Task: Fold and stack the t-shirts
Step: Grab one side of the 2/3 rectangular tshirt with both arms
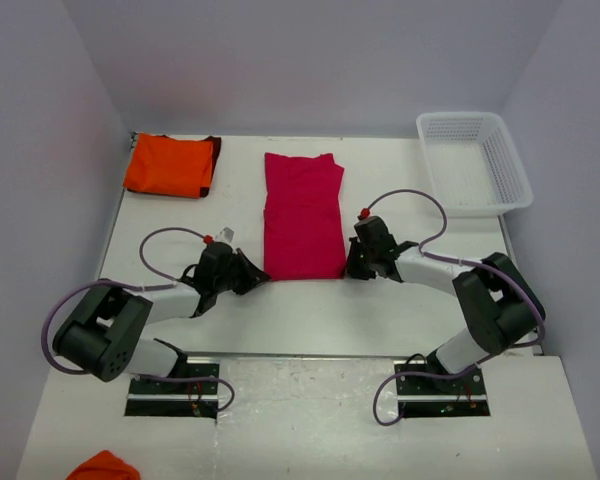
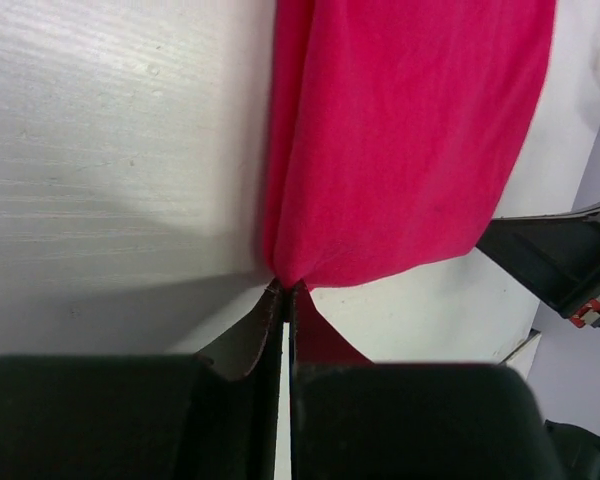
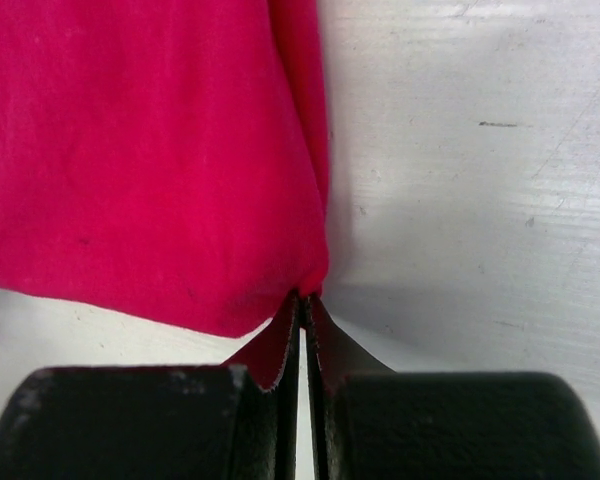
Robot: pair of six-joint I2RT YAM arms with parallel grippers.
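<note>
The crimson-pink t-shirt [image 1: 303, 215] lies as a long narrow folded strip in the middle of the table. My left gripper [image 1: 262, 279] is shut on its near left corner [image 2: 285, 275]. My right gripper [image 1: 349, 270] is shut on its near right corner [image 3: 315, 285]. Both corners are pinched at the fingertips, low on the table. The orange t-shirt [image 1: 170, 165] with a dark maroon edge lies folded at the far left, apart from both grippers.
A white lattice basket [image 1: 474, 162] stands at the far right. An orange cloth [image 1: 105, 466] shows at the bottom left, in front of the arm bases. Grey walls close in the table on three sides.
</note>
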